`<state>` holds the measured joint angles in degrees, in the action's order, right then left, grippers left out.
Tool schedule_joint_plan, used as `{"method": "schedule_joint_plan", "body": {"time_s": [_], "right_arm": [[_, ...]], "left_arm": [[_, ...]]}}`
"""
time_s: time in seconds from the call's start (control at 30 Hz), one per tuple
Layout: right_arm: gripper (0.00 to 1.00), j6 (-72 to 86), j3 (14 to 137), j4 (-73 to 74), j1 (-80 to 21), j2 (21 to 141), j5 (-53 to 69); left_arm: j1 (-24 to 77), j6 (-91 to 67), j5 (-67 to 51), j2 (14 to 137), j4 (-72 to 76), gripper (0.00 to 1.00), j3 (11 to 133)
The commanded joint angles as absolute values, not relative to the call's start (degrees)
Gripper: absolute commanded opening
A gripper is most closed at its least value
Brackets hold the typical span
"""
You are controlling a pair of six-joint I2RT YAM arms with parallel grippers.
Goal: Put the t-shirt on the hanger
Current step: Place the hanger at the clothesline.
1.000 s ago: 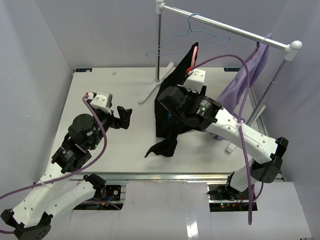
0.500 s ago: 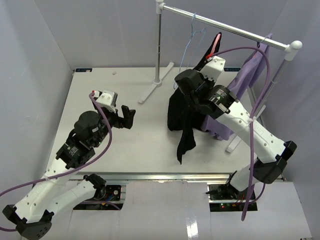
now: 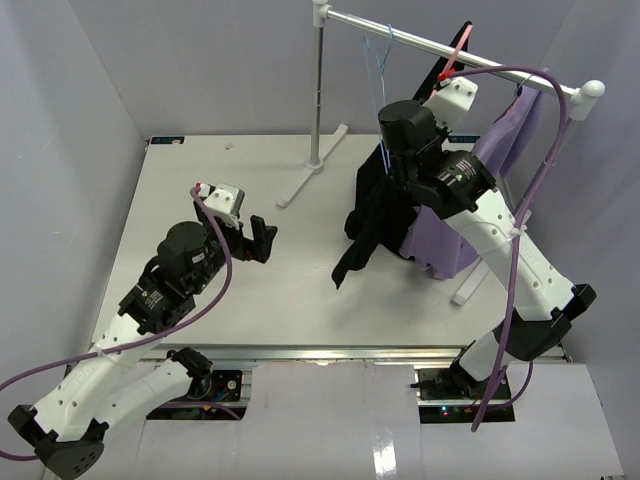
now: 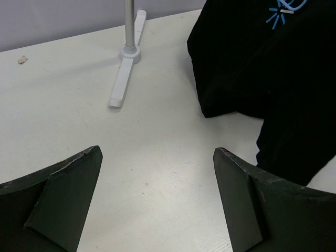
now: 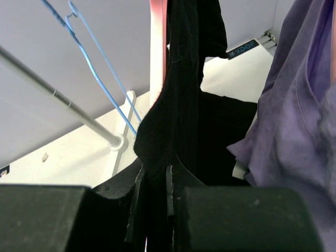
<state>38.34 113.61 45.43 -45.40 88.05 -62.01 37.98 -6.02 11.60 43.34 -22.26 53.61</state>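
**Lift to the rail.** Within the last second your right gripper (image 5: 155, 176) has raised the t-shirt (image 3: 378, 205) off the bench (image 3: 200, 170) to the rail (image 3: 500, 65). Its fingers (image 5: 122, 181) pinch black cloth just under the rail, beside the pink hanger (image 3: 450, 65). The shirt's long axis now runs vertically below the rail, collar uppermost, so hooking on looks close. Your left gripper (image 3: 262, 238) waits well left of the rail, fingers spread.

Blue wire hanger (image 3: 383, 55), purple garment (image 5: 304, 105) on rail (image 3: 410, 39)

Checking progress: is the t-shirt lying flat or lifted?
Lifted: the t-shirt hangs from the right hand, beside the rail. Whether its hem touches the table, cannot tell.
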Motion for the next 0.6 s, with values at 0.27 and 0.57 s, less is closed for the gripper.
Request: {"method": "schedule_joint_plan", "body": {"time_s": [0.27, 0.57], "right_arm": [[0.08, 35.4, 112.7, 32.0, -42.4, 87.1, -69.5], [0.08, 38.1, 109.3, 31.1, -37.9, 88.1, -66.9]], "left_arm": [[38.0, -6.5, 6.7, 40.8, -21.5, 0.98, 51.5], [38.0, -6.7, 4.9, 41.2, -21.5, 0.98, 51.3]]}}
